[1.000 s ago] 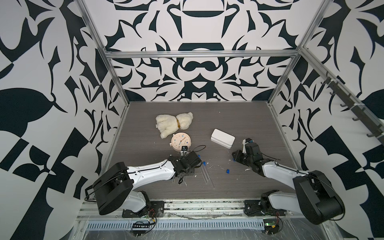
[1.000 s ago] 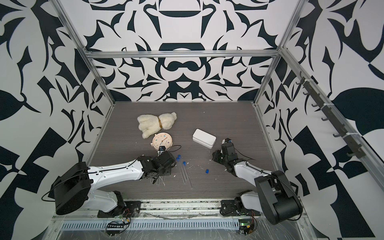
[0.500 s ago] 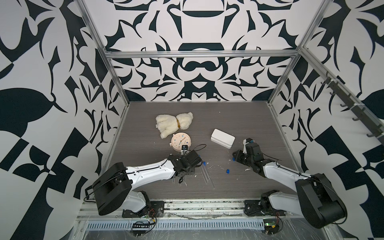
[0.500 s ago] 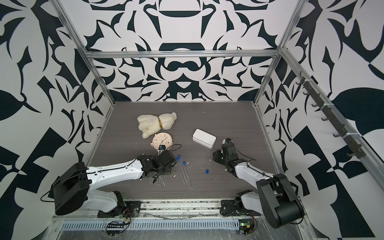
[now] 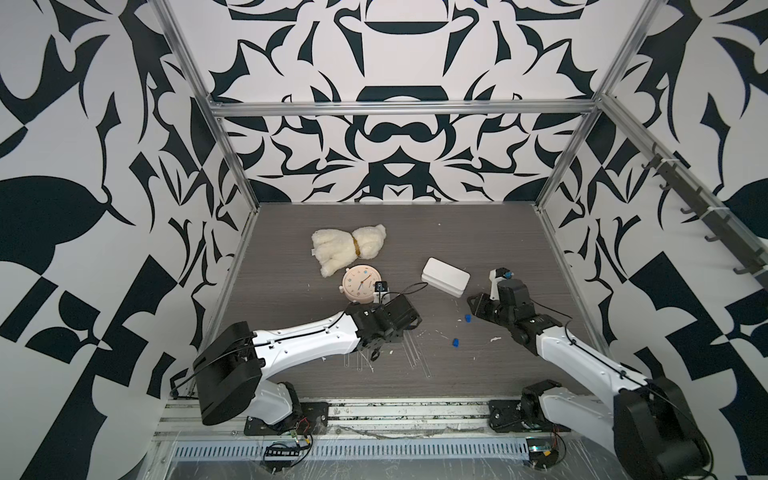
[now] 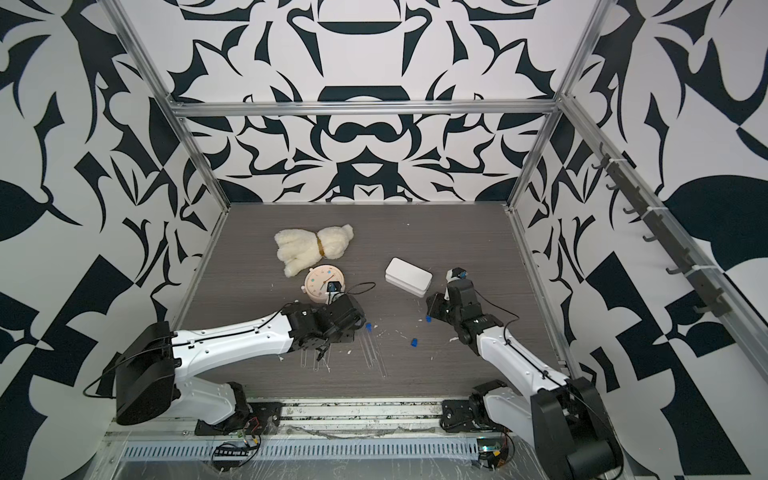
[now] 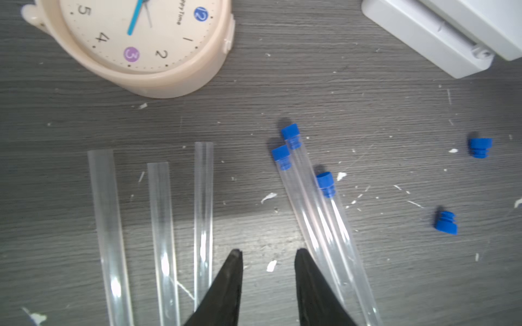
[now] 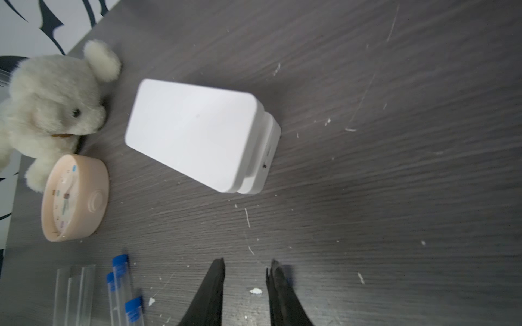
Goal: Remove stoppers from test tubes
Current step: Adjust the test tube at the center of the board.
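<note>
Your left wrist view gives what the top views barely show: six test tubes [image 7: 159,225] lie flat on the worktop [image 7: 367,98] near the clock [image 7: 141,42]. Three are open-mouthed and three wear blue stoppers [image 7: 290,132]; two loose stoppers [image 7: 480,146] lie well aside. The left end effector [image 7: 268,254] is spread between the two groups, pinching nothing. The right wrist view shows the right end effector [image 8: 245,264], spread and empty, over bare worktop.

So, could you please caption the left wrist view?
Open left gripper between three uncapped tubes, three stoppered tubes; two loose stoppers.
</note>
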`<state>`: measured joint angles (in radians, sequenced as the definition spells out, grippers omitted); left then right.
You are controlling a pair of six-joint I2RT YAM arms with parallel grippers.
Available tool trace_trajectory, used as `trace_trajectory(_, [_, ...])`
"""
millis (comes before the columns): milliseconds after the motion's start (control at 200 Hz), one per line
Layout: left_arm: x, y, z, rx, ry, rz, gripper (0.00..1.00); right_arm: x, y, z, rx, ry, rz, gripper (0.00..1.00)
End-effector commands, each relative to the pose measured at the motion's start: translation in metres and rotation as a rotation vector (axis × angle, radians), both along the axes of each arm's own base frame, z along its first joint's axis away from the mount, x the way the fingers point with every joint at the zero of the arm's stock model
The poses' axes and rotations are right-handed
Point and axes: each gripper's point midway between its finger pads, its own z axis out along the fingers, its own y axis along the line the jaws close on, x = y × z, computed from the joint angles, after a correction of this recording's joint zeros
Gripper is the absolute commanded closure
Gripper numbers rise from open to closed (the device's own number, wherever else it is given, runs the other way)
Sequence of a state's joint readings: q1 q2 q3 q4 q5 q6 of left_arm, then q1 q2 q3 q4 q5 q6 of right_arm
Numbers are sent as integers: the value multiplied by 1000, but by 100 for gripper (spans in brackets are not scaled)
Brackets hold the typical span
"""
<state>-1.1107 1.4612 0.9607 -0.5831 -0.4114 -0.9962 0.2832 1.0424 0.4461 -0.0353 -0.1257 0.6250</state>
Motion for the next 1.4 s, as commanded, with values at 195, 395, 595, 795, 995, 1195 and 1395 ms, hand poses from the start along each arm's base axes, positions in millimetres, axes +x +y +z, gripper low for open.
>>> trace_trajectory(195, [-9, -1, -21, 40, 77, 138, 64, -14, -2, 58, 10, -94, 26, 71])
trace_trajectory(395, [-11, -12, -33, 18, 117, 160, 64, -15, 1, 68, 26, -106, 38, 71])
trace_trajectory(595, [-11, -20, -40, 9, 133, 152, 63, -14, 2, 67, 32, -104, 41, 71])
trace_trajectory(795, [-8, -31, -43, 10, 142, 133, 63, -14, 2, 65, 32, -102, 42, 71])
trace_trajectory(995, [-5, -34, -48, 18, 159, 126, 63, -14, 2, 65, 24, -101, 45, 71])
trace_trajectory(1195, [-5, -40, -57, 19, 181, 108, 64, -14, 3, 62, 27, -98, 46, 71])
trace_trajectory(1395, [-7, -43, -64, 27, 203, 100, 64, -14, 2, 59, 22, -95, 47, 71])
